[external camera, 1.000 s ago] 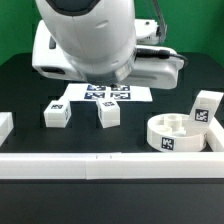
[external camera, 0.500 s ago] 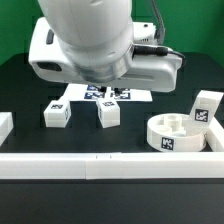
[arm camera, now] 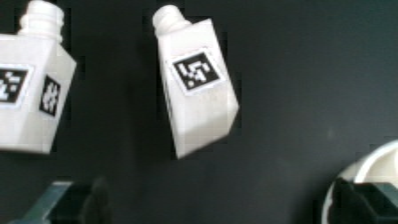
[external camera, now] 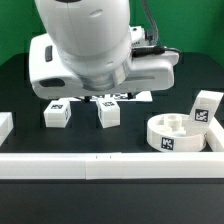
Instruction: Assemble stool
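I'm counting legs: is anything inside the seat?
The seat shows open, empty-looking sockets. A tagged leg rises at its far edge; it stands inside the seat.

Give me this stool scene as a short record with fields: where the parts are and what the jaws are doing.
seat: white disc at the exterior view's right, sockets facing up
left leg: lying loose, apart from the seat
middle leg: lying loose beside the left leg, not touching it
third leg: slanting up out of the seat
jaws: open, holding nothing
legs fitted: one
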Controlling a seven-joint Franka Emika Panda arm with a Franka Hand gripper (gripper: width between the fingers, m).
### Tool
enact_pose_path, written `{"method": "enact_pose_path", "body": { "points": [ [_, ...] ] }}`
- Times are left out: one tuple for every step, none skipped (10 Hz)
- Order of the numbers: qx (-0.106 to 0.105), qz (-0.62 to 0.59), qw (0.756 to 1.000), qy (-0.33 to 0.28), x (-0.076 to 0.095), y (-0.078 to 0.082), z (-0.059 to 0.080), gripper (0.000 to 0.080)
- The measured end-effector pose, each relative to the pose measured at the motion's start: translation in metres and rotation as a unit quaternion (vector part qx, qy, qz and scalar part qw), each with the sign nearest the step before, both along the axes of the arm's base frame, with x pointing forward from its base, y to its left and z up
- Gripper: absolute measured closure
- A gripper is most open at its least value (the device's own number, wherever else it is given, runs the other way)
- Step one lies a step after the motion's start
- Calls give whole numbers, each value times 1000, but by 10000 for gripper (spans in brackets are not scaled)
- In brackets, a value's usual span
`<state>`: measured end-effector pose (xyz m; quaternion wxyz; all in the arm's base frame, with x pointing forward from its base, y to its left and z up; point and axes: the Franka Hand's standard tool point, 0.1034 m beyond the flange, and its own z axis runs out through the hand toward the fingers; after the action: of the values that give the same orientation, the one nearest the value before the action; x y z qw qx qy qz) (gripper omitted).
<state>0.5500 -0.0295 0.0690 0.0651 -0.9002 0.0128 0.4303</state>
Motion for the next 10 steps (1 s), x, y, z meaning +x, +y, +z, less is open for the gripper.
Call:
{"method": "enact_pose_path", "body": {
  "points": [
    [-5, 10, 999, 32, -6, -3, -5, 153],
    [-18, 27, 997, 68, -14, -8, -14, 153],
    [-20, 34, 996, 77, -19, -8, -19, 151],
    [-17, 24, 995, 91, -30, -11, -16, 151],
    [-20, 20, 995, 100, -32, -16, -19, 151],
    [-21, 19, 995, 95, -31, -15, -22, 151],
    [-25, 16, 995, 93, -33, -12, -28, 151],
    [-34, 10, 995, 94, -36, -8, -34, 151],
    [-42, 7, 995, 92, -37, 0, -38, 151],
    [-49, 4, 995, 92, -37, 9, -40, 151]
  ]
}}
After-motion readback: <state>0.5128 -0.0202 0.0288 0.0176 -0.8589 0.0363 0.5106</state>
